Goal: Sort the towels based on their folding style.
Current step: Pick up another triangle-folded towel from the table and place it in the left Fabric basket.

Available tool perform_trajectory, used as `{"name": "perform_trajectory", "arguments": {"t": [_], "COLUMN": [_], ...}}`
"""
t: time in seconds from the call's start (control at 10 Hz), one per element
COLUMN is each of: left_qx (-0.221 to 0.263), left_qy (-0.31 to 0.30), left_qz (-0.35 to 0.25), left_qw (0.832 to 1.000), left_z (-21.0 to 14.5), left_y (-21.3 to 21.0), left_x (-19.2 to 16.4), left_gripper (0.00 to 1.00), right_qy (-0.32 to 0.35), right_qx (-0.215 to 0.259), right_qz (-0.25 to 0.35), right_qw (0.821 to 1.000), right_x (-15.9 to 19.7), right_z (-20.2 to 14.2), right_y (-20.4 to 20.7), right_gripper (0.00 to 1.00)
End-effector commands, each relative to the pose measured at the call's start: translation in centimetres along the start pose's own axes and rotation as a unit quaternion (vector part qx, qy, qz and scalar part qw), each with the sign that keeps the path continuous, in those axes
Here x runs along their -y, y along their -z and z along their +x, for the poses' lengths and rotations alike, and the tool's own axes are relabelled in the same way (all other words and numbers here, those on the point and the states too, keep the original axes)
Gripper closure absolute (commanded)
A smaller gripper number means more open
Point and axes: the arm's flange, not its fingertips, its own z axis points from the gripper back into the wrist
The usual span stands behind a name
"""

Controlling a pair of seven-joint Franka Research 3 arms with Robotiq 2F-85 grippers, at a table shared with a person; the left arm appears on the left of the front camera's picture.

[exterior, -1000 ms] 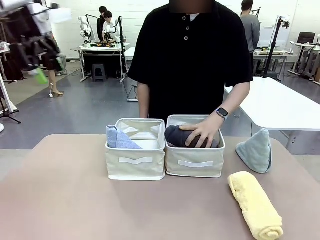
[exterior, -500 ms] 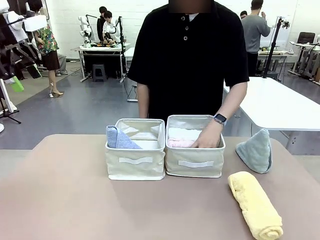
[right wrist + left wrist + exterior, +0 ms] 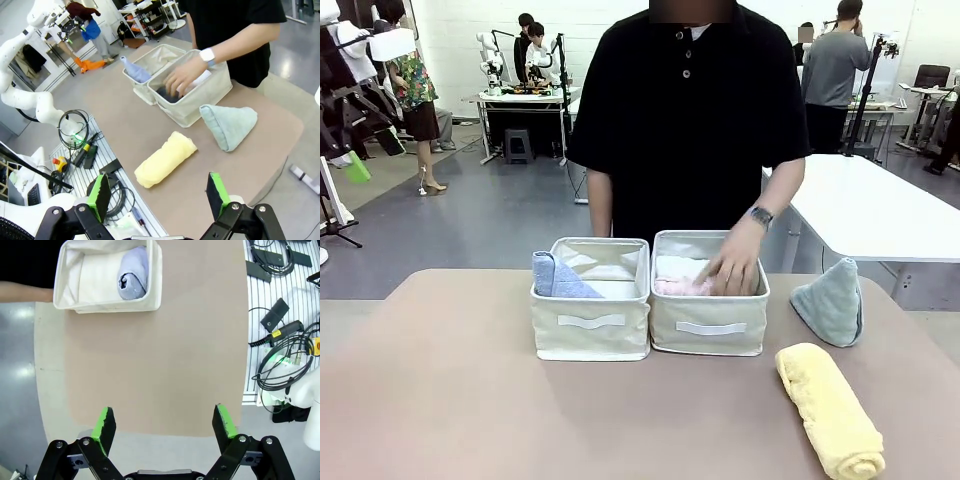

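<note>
- Sorting is judged partly done: rolled pieces are gathered in the right cream fabric basket (image 3: pixel 710 328) and cone-folded ones in the left cream fabric basket (image 3: pixel 590 325), so each fold has its own bin.
- A person's hand (image 3: pixel 730 268) is laid inside the right basket on the rolls, presumably to settle them. A white rolled terry towel (image 3: pixel 682 266) and a pale pink rolled terry towel (image 3: pixel 675 287) are seen beside it. In the right wrist view a dark grey rolled towel (image 3: pixel 167 96) lies under it.
- A light blue cone-folded terry towel (image 3: pixel 555 275) is propped against the left basket's nine o'clock wall.
- A pale teal cone-folded terry towel (image 3: pixel 832 300) is stood at three o'clock of the right basket on the brown tabletop (image 3: pixel 470 400). A yellow rolled terry towel (image 3: pixel 830 410) lies on its side at about five o'clock. Neither is binned yet.
- The towels look soft and looped, likely to give under pressure; the baskets are limp-walled cloth with flat strap handles.
- The left gripper (image 3: pixel 164 422) is held wide apart and empty over bare tabletop.
- The right gripper (image 3: pixel 159 192) is likewise spread and empty, raised off the tabletop's edge, with the yellow roll nearest at twelve o'clock.
</note>
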Motion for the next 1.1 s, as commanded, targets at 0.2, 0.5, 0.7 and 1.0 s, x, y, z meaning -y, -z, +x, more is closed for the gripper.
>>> {"name": "perform_trajectory", "arguments": {"t": [0.2,0.5,0.7,1.0], "left_qx": [0.167,0.249,0.286,0.326], "left_qy": [-0.008,-0.042,-0.115,-0.189], "left_qz": [-0.031,0.047,0.078,0.092], "left_qw": [0.986,0.966,0.948,0.922], "left_z": [-6.7,-15.5,-22.4,-28.8], "left_y": [-1.8,-4.4,-4.9,-4.8], "left_x": [0.7,5.4,7.4,9.1], "left_gripper": [0.0,0.0,0.0,0.0], "right_qy": [-0.01,-0.01,-0.01,-0.01], "right_qx": [0.014,0.014,0.014,0.014], "right_qz": [0.006,0.006,0.006,0.006], "right_qw": [1.0,1.0,1.0,1.0], "right_x": [0.0,0.0,0.0,0.0], "right_z": [0.3,0.3,0.3,0.3], "right_y": [-0.2,-0.2,-0.2,-0.2], "right_gripper": [0.0,0.0,0.0,0.0]}}
